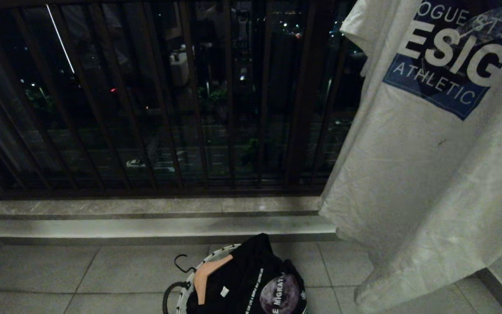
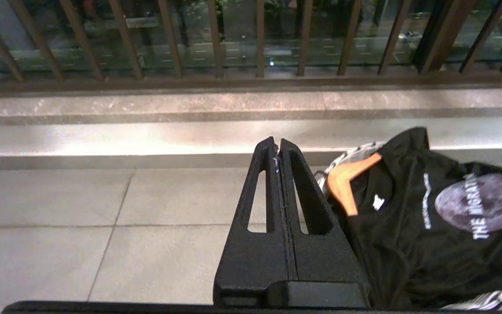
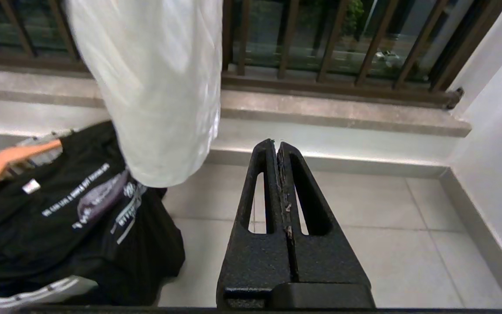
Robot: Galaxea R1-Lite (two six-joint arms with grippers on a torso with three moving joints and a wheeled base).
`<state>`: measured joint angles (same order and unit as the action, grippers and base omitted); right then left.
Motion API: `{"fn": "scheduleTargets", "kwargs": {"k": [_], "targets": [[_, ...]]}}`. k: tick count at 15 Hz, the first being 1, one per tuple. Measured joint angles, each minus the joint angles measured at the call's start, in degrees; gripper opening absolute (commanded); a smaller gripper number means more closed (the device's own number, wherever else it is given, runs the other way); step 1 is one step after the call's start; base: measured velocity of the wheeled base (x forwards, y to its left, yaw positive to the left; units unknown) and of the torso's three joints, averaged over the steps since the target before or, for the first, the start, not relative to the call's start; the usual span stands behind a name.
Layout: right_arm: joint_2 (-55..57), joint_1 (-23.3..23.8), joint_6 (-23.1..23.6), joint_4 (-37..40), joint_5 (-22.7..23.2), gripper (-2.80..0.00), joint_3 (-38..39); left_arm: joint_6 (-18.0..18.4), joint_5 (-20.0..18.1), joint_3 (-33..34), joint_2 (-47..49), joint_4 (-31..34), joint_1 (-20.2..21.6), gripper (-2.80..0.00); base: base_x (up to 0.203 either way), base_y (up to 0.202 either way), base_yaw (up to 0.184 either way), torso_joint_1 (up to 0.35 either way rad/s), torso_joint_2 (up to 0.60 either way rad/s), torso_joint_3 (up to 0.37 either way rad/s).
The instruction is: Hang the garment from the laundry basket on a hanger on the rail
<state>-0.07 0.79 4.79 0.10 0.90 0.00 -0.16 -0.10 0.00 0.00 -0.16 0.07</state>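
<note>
Head view: tiled balcony floor (image 1: 59, 270) at night; black printed T-shirt (image 1: 251, 279) with wooden hanger (image 1: 207, 272) fills the round white laundry basket (image 1: 185, 292). Hanging white T-shirt (image 1: 429, 174) could snag a reach.
Left wrist view: left hand (image 2: 278, 146) pressed together, empty, beside basket.
Right wrist view: right hand (image 3: 276, 148) likewise.

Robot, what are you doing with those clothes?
Nothing is being handled yet. A black T-shirt on a wooden hanger is piled in the laundry basket on the tiled floor. A white T-shirt already hangs on the right. The left gripper and right gripper are both shut, empty, and not touching the clothes.
</note>
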Motion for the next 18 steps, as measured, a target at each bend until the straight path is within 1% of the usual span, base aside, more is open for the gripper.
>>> {"fn": "scheduleTargets", "kwargs": {"k": [5,7,11,18], "targets": [[0.0,0.0,-0.4,0.0,0.0,-2.80,0.0,0.0,0.0,0.0,0.0,0.0,0.0,-2.80,0.000,0.000,0.000,-0.017,0.44,0.419],[0.0,0.0,-0.4,0.0,0.0,-2.80,0.0,0.0,0.0,0.0,0.0,0.0,0.0,-2.80,0.000,0.000,0.000,0.010,0.22,0.232],[0.0,0.0,-0.3,0.0,0.0,-2.80,0.0,0.0,0.0,0.0,0.0,0.0,0.0,-2.80,0.000,0.000,0.000,0.004,0.05,0.055],[0.0,0.0,0.0,0.0,0.0,-2.80,0.0,0.0,0.0,0.0,0.0,0.0,0.0,-2.80,0.000,0.000,0.000,0.000,0.00,0.000]]}}
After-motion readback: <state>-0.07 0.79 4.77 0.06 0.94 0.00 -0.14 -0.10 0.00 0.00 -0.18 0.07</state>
